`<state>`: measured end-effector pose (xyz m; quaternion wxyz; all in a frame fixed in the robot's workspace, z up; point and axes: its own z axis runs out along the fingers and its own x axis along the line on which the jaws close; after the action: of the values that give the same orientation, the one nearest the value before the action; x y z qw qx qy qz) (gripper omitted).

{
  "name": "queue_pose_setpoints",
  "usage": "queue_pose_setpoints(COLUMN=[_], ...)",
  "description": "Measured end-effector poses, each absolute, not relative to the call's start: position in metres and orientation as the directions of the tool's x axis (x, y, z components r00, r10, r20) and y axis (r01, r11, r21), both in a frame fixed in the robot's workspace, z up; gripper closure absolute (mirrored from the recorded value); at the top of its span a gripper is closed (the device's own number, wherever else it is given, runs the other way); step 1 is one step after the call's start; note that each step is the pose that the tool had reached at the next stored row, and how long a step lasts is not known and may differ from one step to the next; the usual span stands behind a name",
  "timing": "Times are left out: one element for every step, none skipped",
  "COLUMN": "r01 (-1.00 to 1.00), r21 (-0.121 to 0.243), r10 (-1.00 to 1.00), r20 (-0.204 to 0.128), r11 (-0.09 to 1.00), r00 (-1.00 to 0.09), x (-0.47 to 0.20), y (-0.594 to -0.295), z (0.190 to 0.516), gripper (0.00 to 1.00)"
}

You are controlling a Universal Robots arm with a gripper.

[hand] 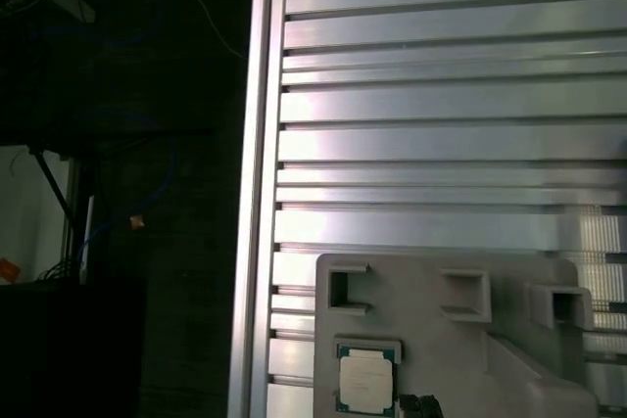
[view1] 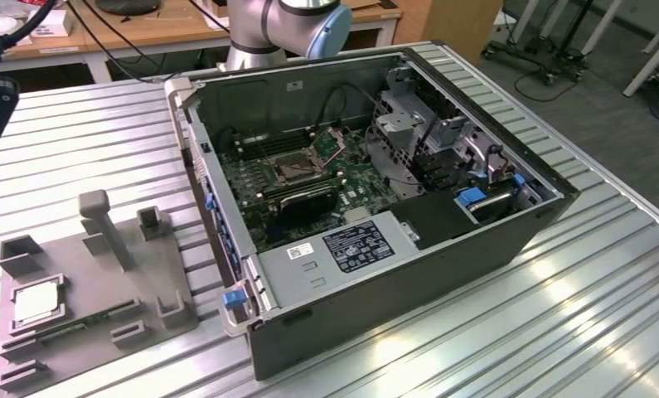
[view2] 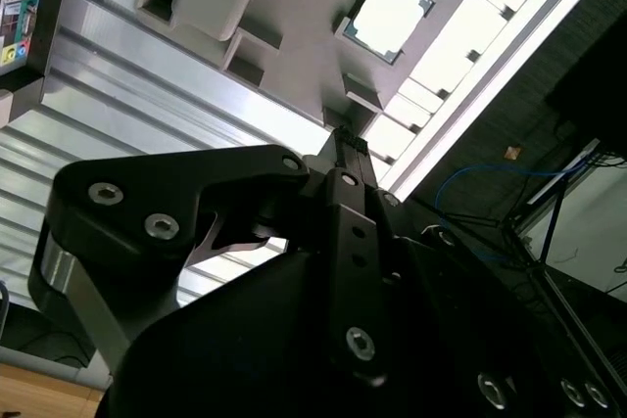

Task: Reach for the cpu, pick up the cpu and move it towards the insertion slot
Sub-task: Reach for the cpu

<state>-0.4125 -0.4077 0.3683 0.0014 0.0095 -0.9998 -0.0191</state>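
the claw [view2: 343, 149], shut, hangs well apart from the cpu [view2: 390, 15] in the grey tray [view2: 294, 17].

A silver-grey tubular arm joint [view1: 260, 25] capped by a pale blue end cap [view1: 327, 35] was seen. The gripper [view2: 341, 168] was built of matte black angular plates, studded with silver socket-head screws [view2: 162, 227]; behind it a brushed metal ring [view2: 59, 276] was fitted.

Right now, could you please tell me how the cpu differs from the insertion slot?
The cpu lies in the grey tray; the insertion slot sits inside the open computer case. The cpu's top is bright silver; the slot's centre is dark. Both are square.
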Motion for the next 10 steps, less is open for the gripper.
queue_pose_setpoints(r01=[-0.019, -0.019, -0.019, -0.019, -0.019, -0.019, -0.019, -0.019, -0.019, -0.019], r21=[0.038, 0.038, 0.038, 0.038, 0.038, 0.038, 0.038, 0.038, 0.038, 0.038], r10=[-0.019, -0.019, -0.019, -0.019, -0.019, -0.019, -0.019, -0.019, -0.019, -0.019], r20=[0.002, 0.002, 0.002, 0.002, 0.002, 0.002, 0.002, 0.002, 0.002, 0.002], r11=[0.999, 0.999, 0.999, 0.999, 0.999, 0.999, 0.999, 0.999, 0.999, 0.999], r00=[-1.0, -1.0, -1.0, -1.0, -1.0, -1.0, -1.0, -1.0, -1.0, -1.0], x=[-0.4129, -0.4133, -0.4136, -0.4139, -0.4143, -0.4147, -0.415, -0.4153, -0.4156, -0.416], y=[-0.4077, -0.4077, -0.4077, -0.4077, -0.4077, -0.4077, -0.4077, -0.4077, -0.4077, -0.4077], z=[0.3683, 0.3683, 0.3683, 0.3682, 0.3682, 0.3682, 0.3683, 0.3682, 0.3682, 0.3682], gripper=[0.89, 0.89, 0.89, 0.89, 0.89, 0.89, 0.89, 0.89, 0.89, 0.89])
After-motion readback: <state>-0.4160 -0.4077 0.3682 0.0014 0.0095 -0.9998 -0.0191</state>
